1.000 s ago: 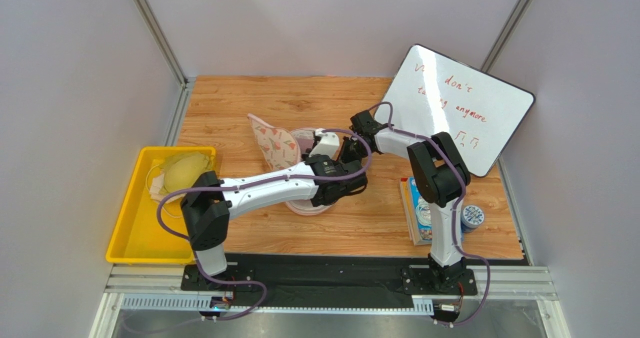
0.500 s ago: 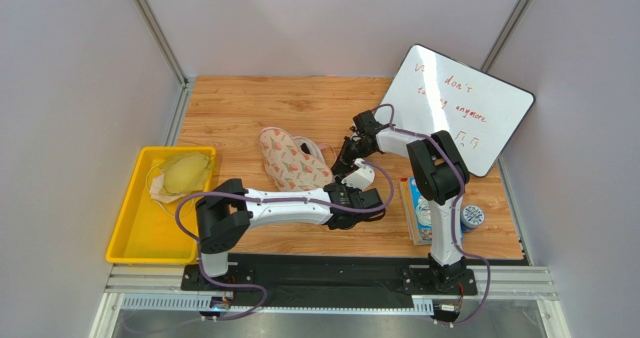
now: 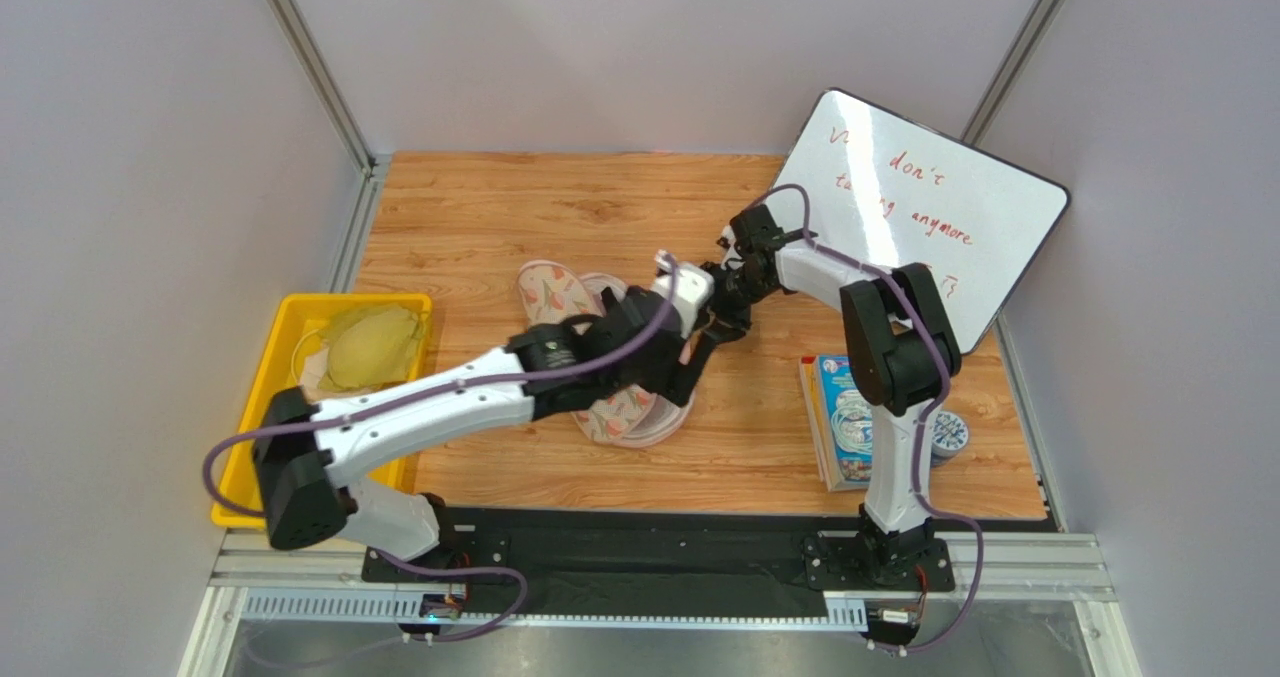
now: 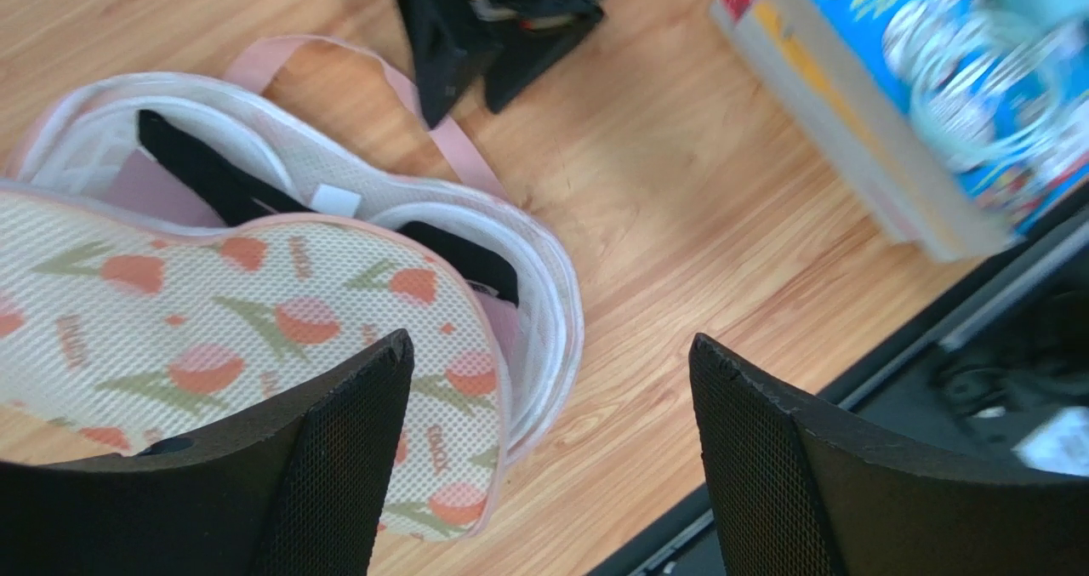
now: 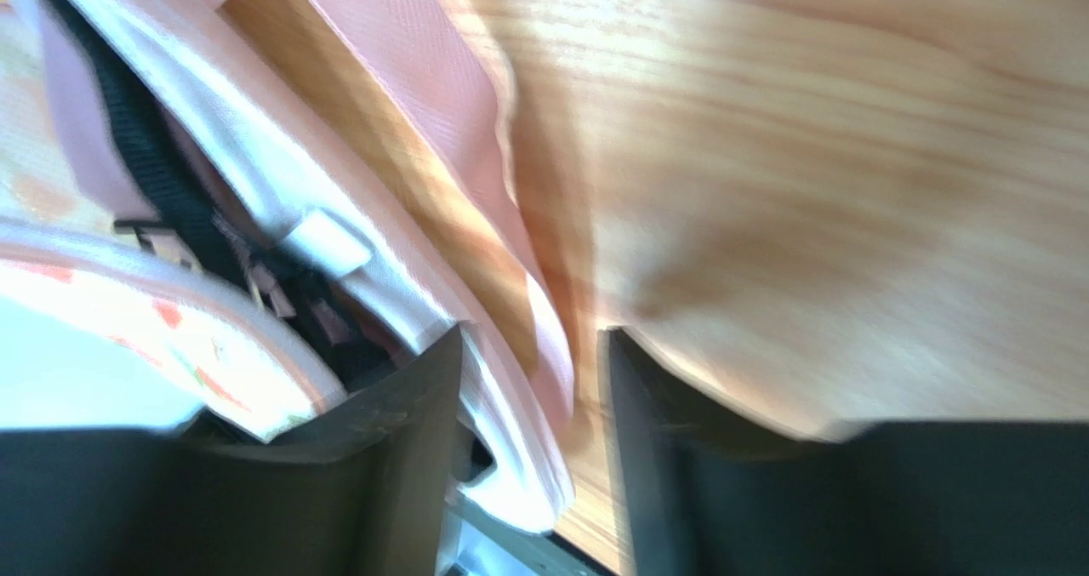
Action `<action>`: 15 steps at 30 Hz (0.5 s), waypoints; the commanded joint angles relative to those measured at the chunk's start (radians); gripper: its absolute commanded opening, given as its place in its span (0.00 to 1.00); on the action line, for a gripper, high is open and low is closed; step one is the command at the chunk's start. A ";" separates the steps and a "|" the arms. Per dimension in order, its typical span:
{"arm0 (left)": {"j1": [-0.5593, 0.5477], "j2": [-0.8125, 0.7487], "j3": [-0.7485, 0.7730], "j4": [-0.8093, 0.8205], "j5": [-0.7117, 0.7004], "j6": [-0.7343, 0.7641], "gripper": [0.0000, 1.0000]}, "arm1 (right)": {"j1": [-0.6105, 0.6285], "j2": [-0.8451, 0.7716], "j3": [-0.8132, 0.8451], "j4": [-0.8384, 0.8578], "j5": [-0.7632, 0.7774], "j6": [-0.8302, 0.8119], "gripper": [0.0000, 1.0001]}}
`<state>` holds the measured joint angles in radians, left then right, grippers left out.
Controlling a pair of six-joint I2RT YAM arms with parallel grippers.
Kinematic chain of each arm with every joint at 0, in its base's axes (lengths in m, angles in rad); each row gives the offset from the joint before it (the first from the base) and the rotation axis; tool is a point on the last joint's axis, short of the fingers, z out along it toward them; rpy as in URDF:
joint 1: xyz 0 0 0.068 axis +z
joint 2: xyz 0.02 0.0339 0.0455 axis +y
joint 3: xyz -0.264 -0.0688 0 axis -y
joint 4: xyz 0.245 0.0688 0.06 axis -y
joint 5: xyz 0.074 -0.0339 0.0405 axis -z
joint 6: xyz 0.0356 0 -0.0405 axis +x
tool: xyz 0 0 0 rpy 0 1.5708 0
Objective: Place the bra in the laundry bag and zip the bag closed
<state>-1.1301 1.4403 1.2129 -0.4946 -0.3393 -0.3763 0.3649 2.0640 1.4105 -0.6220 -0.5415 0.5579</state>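
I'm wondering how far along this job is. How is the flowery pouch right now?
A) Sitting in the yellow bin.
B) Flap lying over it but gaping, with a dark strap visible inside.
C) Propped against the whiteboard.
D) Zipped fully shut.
B: in the left wrist view the printed flap of the laundry bag only half covers its white mesh rim, and the black band of the bra shows in the gap.

Bright even light; soft shadows; right wrist view blurred, table (image 5: pixel 831 155) smeared.

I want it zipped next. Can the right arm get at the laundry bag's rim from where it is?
Probably yes: the right tool sits at the pink-trimmed rim of the laundry bag, fingers apart astride the trim, nothing blocking.
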 commanded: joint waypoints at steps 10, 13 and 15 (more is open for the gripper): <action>0.773 -0.161 -0.044 -0.222 0.747 -0.450 0.85 | 0.092 -0.120 0.013 0.114 -0.293 -0.168 0.71; 0.870 -0.025 0.052 -0.240 0.803 -0.431 0.86 | 0.109 -0.128 -0.022 0.143 -0.299 -0.173 0.72; 0.904 0.101 0.181 -0.314 0.784 -0.391 0.85 | 0.109 -0.125 -0.039 0.148 -0.313 -0.185 0.72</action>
<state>-0.2928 1.3796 1.2053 -0.6811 0.3000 -0.7643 0.4744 1.9785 1.4021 -0.5339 -0.7860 0.4057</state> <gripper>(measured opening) 0.859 0.716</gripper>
